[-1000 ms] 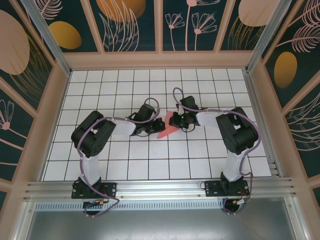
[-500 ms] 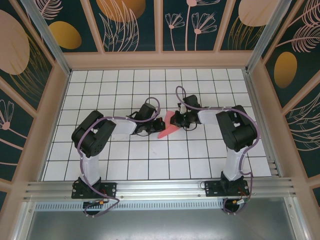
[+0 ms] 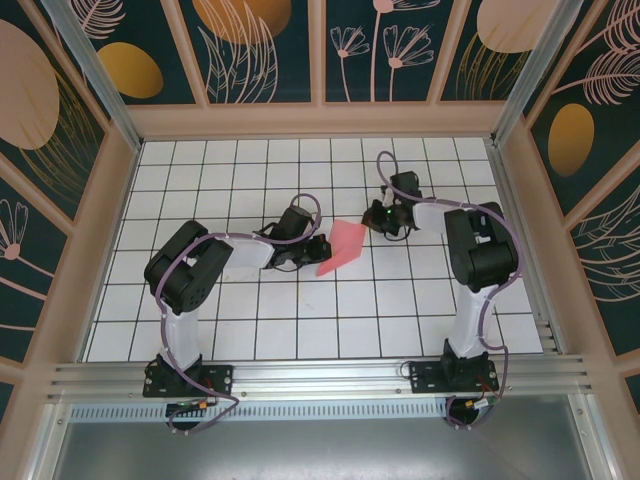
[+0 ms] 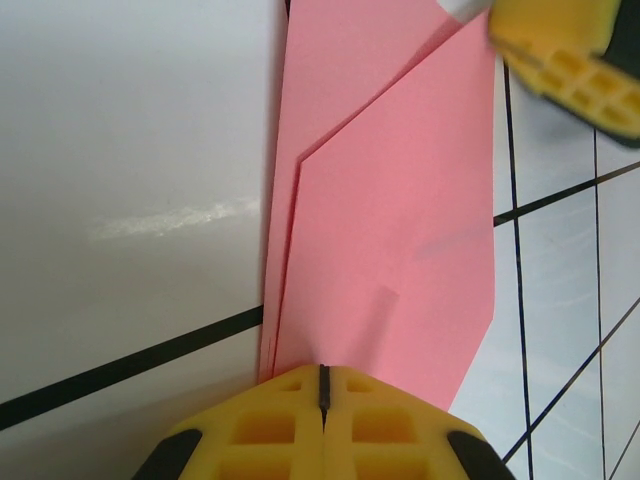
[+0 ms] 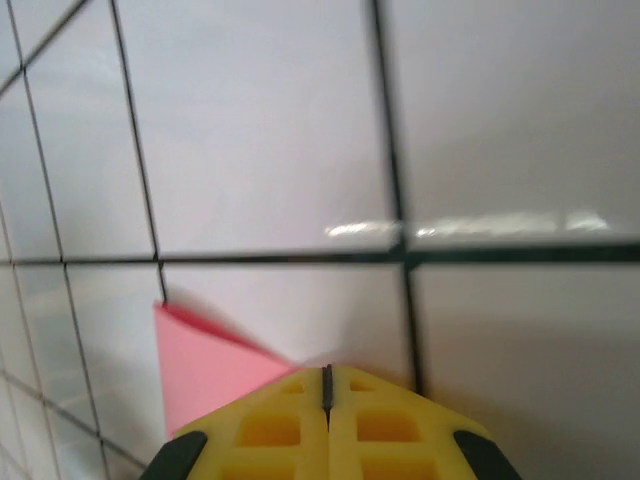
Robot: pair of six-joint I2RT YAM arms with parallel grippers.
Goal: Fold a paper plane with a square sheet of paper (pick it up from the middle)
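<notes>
A thin salmon-pink paper sheet (image 3: 341, 246), folded into a creased wedge, lies flat near the middle of the white grid-tiled table (image 3: 200, 320), well away from every edge. The left gripper (image 3: 318, 252) sits at the wedge's narrow near-left end with its yellow fingers (image 4: 260, 425) pressed together. The paper runs out from under their tips, and it cannot be told whether they pinch it or only press on it. The right gripper (image 3: 381, 215), also closed, sits just off the sheet's far-right corner. Floral wall panels (image 3: 260, 40) enclose three sides, and an aluminium rail (image 3: 320, 375) lines the near edge.
</notes>
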